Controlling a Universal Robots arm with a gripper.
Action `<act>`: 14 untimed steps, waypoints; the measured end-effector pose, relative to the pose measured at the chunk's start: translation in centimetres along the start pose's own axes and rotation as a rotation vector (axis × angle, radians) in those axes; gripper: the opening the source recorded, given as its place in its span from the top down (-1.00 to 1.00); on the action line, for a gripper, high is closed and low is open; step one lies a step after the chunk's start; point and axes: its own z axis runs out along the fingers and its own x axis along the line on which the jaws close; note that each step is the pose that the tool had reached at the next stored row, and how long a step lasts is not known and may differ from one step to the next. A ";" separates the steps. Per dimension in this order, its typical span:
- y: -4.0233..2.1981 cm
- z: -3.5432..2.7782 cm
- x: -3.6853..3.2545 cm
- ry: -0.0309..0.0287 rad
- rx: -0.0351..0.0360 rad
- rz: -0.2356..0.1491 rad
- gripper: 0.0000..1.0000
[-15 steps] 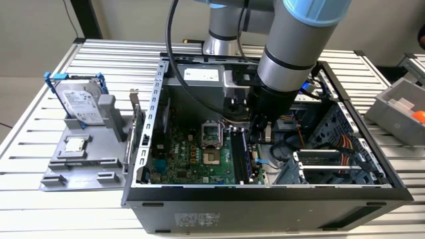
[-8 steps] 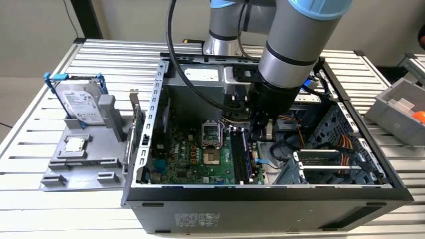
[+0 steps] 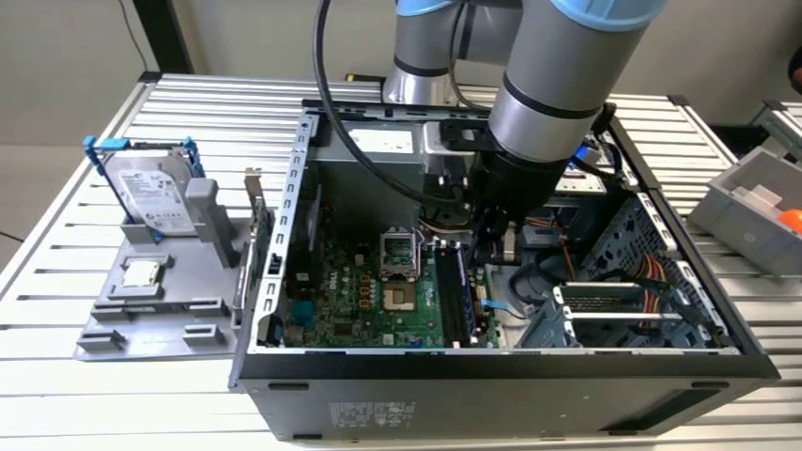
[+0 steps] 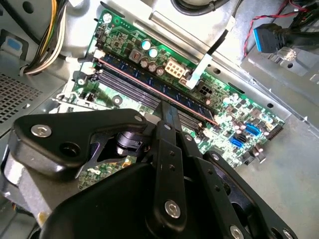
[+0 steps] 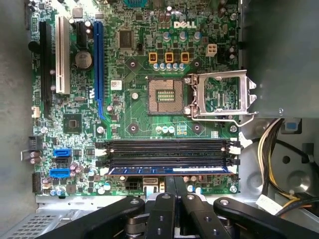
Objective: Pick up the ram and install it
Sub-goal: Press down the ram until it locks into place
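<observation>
Landmark: the empty processor socket (image 5: 164,94) on the motherboard (image 5: 129,55), inside the open computer case (image 3: 282,235).
Ram: the ram (image 5: 149,170) stands in the memory slot farthest from the socket. The three empty slots (image 5: 169,149) lie between it and the socket.
Long axis: the stick runs parallel to the socket's near edge, from one white end latch (image 5: 234,160) to the other.
Gripper: the gripper (image 5: 174,180) is above the ram, right at the middle of the stick's length. Its fingers are closed against each other and hold nothing. In the second wrist view the gripper (image 4: 167,107) lines up with the top edge of the ram (image 4: 134,79).
Contact: whether it touches the edge or bears down cannot be told.
Seating: probably in the slot; full latching cannot be judged.
Around: the raised socket frame (image 5: 222,97) is beside the socket, and the power cables (image 5: 269,144) are past the slot ends. Neither crosses the stick.
Outside the case: the hard drive (image 3: 150,193) stands well apart.
</observation>
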 end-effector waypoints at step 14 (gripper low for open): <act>0.09 -2.03 -0.02 -0.0001 0.0000 0.000 1.00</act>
